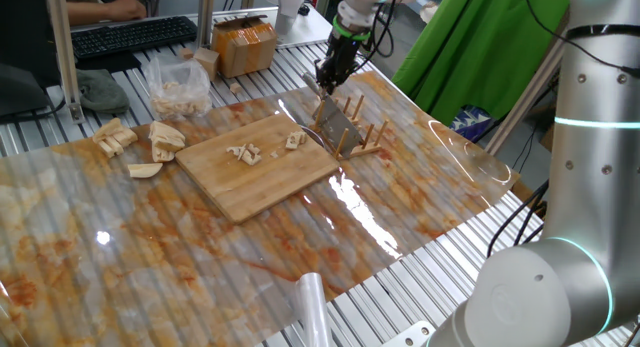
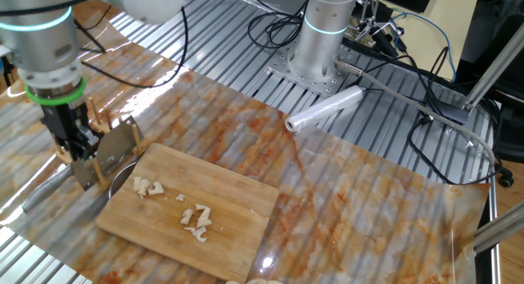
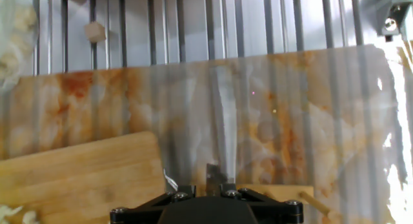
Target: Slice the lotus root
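Note:
Cut lotus root pieces [image 1: 245,152] lie on the wooden cutting board [image 1: 262,172]; they also show in the other fixed view [image 2: 195,217]. Larger lotus root chunks [image 1: 165,139] lie left of the board. My gripper [image 1: 333,75] is over the wooden knife rack [image 1: 352,139] at the board's far corner. It is at the top edge of the knife's broad blade [image 2: 116,145], near the handle; the blade stands in the rack. In the hand view the knife's handle runs straight out from my fingers [image 3: 211,175].
A plastic bag of lotus root [image 1: 180,85] and a cardboard box [image 1: 245,45] stand behind the board. A roll of plastic film [image 2: 324,110] lies near the arm's base. A keyboard [image 1: 125,35] is at the far left.

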{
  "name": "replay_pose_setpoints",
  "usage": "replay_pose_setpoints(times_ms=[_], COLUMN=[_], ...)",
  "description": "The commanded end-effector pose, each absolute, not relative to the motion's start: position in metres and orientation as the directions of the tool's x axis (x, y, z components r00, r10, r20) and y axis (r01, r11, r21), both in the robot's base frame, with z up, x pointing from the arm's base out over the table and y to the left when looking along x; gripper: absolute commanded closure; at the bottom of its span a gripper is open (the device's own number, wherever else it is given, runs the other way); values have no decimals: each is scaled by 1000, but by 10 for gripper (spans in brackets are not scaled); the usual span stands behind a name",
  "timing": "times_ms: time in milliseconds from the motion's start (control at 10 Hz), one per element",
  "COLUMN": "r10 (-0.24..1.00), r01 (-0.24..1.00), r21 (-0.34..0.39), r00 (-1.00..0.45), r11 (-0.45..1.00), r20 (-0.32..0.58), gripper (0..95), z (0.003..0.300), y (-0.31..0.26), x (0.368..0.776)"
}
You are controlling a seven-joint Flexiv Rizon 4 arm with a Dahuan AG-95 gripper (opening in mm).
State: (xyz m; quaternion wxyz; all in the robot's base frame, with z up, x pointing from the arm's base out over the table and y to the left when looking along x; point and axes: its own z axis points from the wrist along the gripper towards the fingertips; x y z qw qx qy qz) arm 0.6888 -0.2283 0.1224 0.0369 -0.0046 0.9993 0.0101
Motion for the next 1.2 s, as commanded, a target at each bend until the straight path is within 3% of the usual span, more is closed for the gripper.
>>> replay_pose_setpoints(times_ms=[100, 400, 1000, 1100, 1200], r10=[-6, -30, -45, -70, -102], r01=[-7, -30, -43, -68, -99], r21=[30, 29, 31, 35, 44], r00=[-1000, -1000, -998, -997, -993], r11=[1000, 999, 999, 997, 994], r20=[-20, 7, 41, 45, 67], gripper=[760, 760, 760, 950, 950], z=[140, 145, 123, 120, 118], y=[-213, -184, -138, -132, -128], x=[682, 664, 630, 630, 631])
